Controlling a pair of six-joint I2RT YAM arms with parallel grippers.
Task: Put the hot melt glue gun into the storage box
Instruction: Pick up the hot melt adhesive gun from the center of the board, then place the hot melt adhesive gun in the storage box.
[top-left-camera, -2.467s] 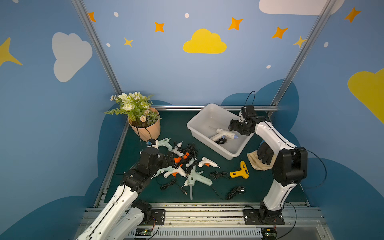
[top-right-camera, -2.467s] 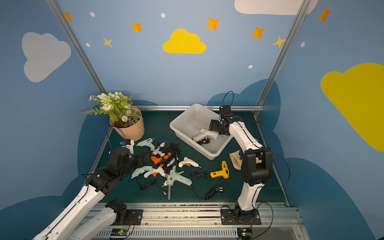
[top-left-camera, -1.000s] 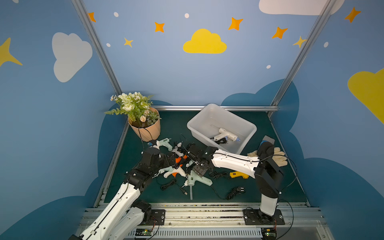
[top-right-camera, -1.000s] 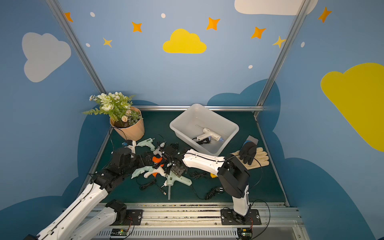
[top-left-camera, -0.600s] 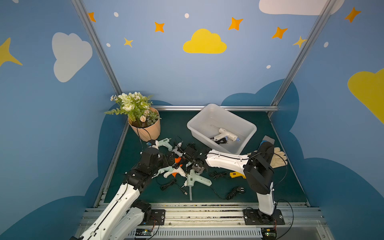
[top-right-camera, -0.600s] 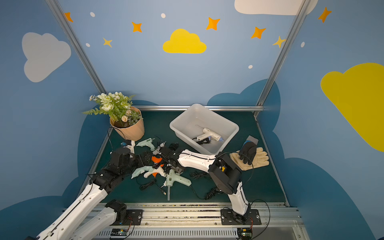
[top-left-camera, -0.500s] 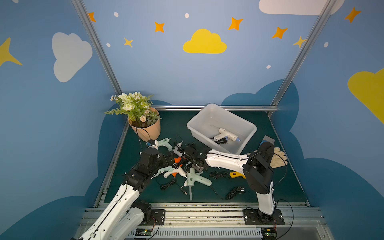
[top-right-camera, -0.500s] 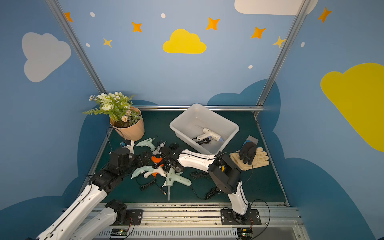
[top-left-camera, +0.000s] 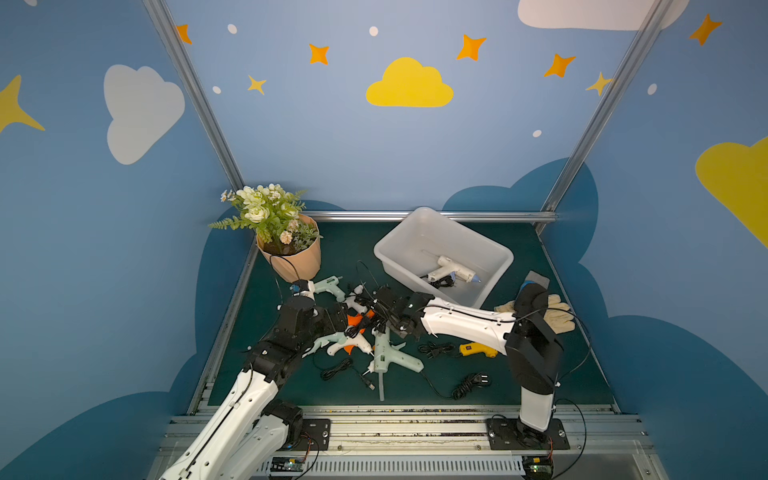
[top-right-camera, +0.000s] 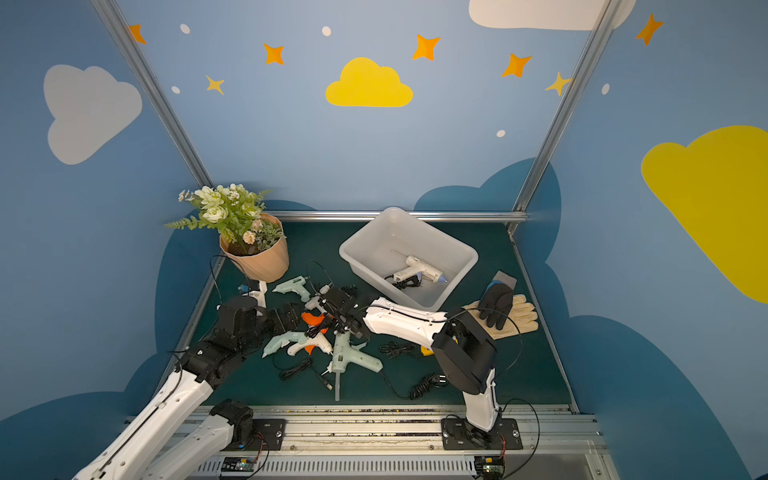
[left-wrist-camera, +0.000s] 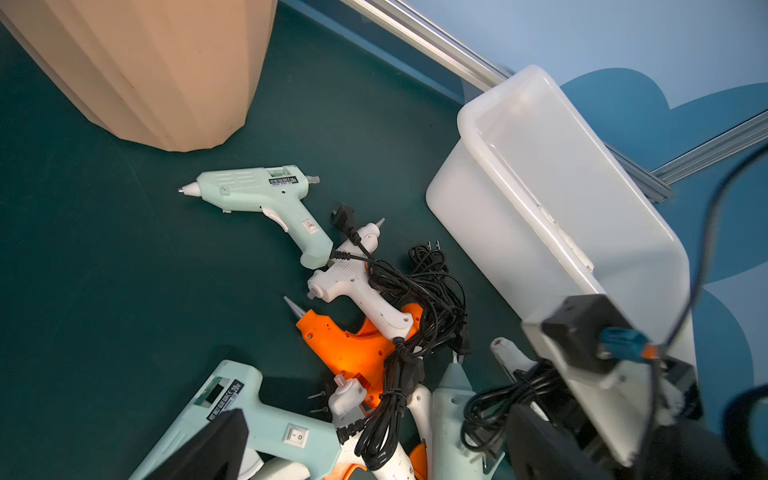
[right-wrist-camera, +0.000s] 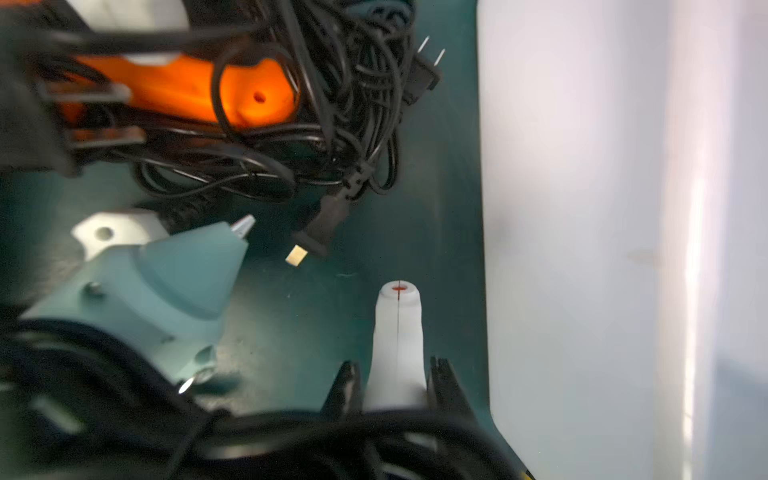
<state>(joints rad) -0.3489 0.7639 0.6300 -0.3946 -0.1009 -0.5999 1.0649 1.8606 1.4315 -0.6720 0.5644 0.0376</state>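
Observation:
The storage box (top-left-camera: 419, 237) (top-right-camera: 374, 245) stands at the back right of the green mat, with one white glue gun (top-left-camera: 451, 268) lying in it. A pile of hot melt glue guns and black cords lies in front of it. My right gripper (right-wrist-camera: 395, 382) reaches low into that pile (top-left-camera: 395, 316) and is shut on a white glue gun (right-wrist-camera: 397, 332) (left-wrist-camera: 507, 353), right beside the box's outer wall (right-wrist-camera: 582, 208). My left gripper (left-wrist-camera: 374, 449) is open over a mint gun (left-wrist-camera: 266, 432) and a cord bundle at the pile's left (top-left-camera: 336, 320).
A tan flower pot (top-left-camera: 291, 257) stands at the back left. Work gloves (top-left-camera: 552, 316) lie at the right edge. An orange gun (left-wrist-camera: 345, 345), a small mint gun (left-wrist-camera: 257, 191), a large mint gun (top-left-camera: 390, 357), a yellow gun (top-left-camera: 478, 350) and loose cords (top-left-camera: 469, 380) litter the mat.
My right arm swung from the storage box down to the pile and its jaws closed on the white glue gun. The left arm has barely moved and stays open.

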